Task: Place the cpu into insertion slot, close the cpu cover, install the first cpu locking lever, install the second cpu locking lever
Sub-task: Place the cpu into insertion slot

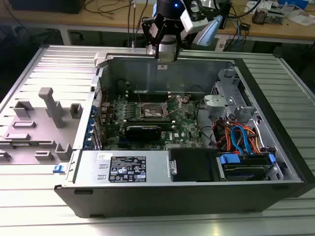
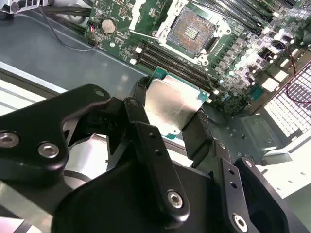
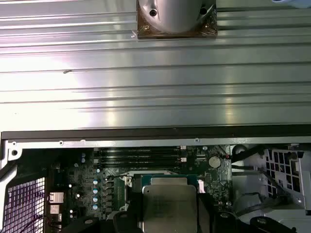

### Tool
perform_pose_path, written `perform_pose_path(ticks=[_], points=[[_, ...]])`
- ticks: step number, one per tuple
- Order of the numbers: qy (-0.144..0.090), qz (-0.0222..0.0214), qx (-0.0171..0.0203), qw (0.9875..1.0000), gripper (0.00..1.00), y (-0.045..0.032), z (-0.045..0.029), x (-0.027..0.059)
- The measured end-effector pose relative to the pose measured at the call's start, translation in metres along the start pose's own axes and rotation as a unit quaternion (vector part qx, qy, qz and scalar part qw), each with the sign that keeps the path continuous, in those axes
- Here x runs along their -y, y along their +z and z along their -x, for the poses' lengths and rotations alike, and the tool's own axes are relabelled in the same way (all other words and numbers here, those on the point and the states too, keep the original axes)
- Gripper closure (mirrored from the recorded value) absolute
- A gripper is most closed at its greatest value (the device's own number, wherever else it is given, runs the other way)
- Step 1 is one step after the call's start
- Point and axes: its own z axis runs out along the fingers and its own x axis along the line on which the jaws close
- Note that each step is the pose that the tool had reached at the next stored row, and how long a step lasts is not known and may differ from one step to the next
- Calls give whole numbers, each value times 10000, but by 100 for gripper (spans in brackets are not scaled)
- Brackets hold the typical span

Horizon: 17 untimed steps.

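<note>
CPU (image 2: 175, 103) is clamped in the gripper (image 2: 171, 108) in the second wrist view. We see black fingers (image 2: 142, 104) pressing on two opposite edges, the silver top facing the camera. The chip hangs in the air, apart from the insertion slot (image 2: 192, 31), whose dark centre shows on the green motherboard (image 2: 233, 58) beyond. In the first wrist view we see the chip gripped likewise above the board. In the exterior view we see the gripper over the far wall of the open computer case (image 1: 172, 196).
</note>
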Motion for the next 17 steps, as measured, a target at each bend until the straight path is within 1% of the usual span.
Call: perform_pose_path(ticks=[5,11,14,17], points=[[0,0,0,10000,46,0,0,0],[4,-1,0,10000,46,-2,1,24],[87,0,7,10000,46,-1,2,25],[110,0,10,9999,46,-1,2,25]])
